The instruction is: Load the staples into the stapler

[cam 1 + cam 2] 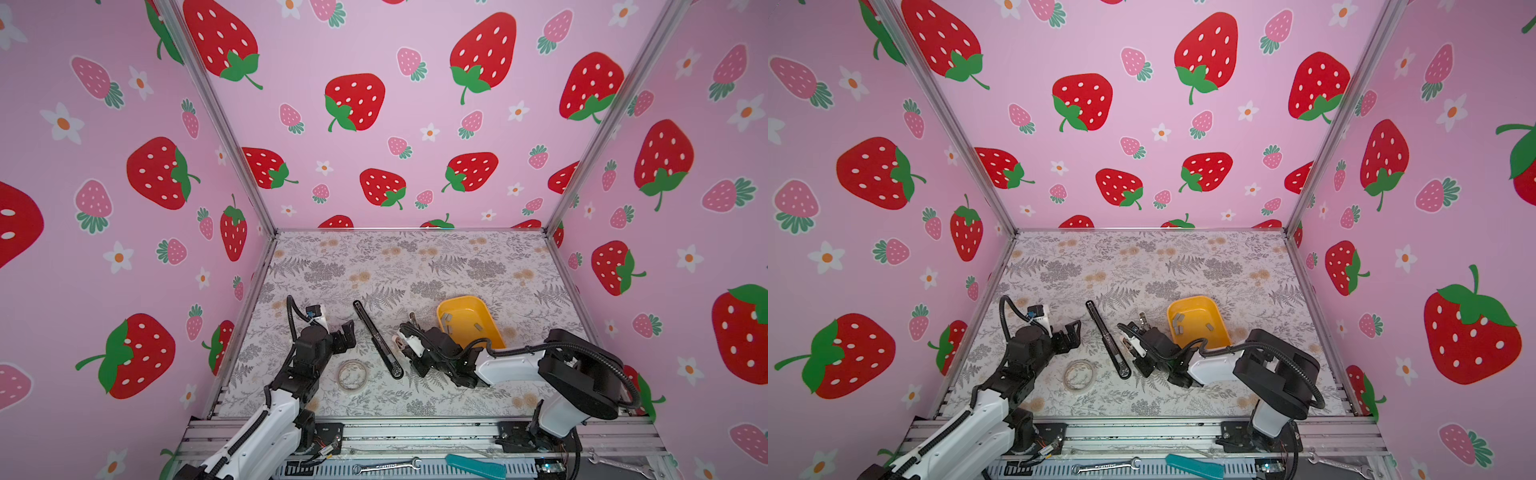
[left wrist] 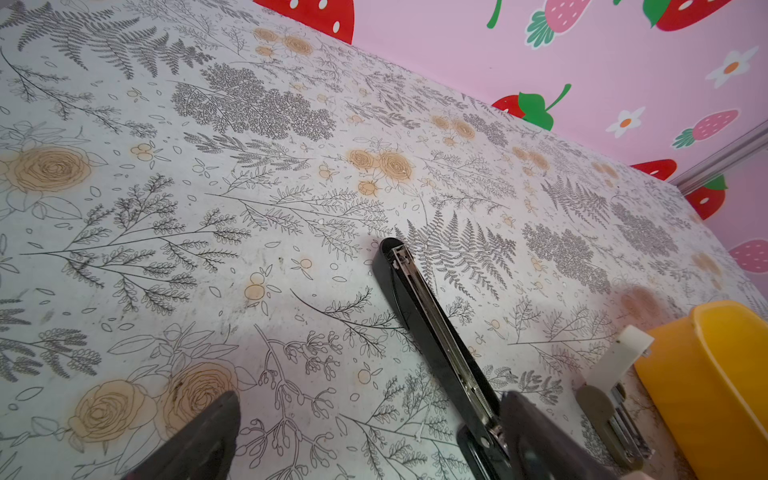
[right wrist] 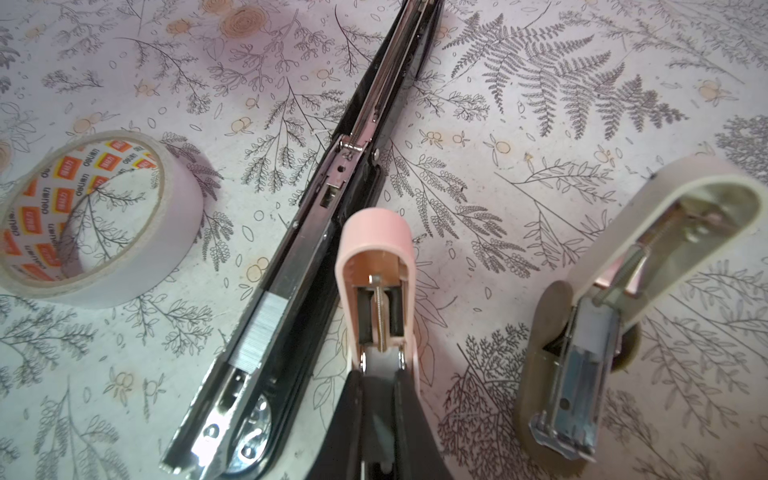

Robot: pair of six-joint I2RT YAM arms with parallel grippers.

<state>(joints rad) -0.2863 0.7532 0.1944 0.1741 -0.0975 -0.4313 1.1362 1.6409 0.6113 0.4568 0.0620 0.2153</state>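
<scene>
A long black stapler [image 1: 377, 345] lies opened flat on the table, with a strip of grey staples [image 3: 258, 327] in its channel. More staples [image 1: 1179, 321] lie in the yellow tray [image 1: 482, 332]. My right gripper [image 3: 379, 378] is shut on the metal part of a small pink stapler [image 3: 376, 253] that stands open, right beside the black stapler. An open beige small stapler [image 3: 582, 353] lies on its other side. My left gripper [image 2: 374, 436] is open just above the table, its fingers [image 2: 540, 436] left of the black stapler [image 2: 432, 328].
A roll of tape [image 1: 352, 375] lies near the table's front, left of the black stapler. The yellow tray [image 2: 715, 386] stands at the right, behind my right arm. Wrenches and a teal tool [image 1: 476, 465] lie on the frame in front of the table.
</scene>
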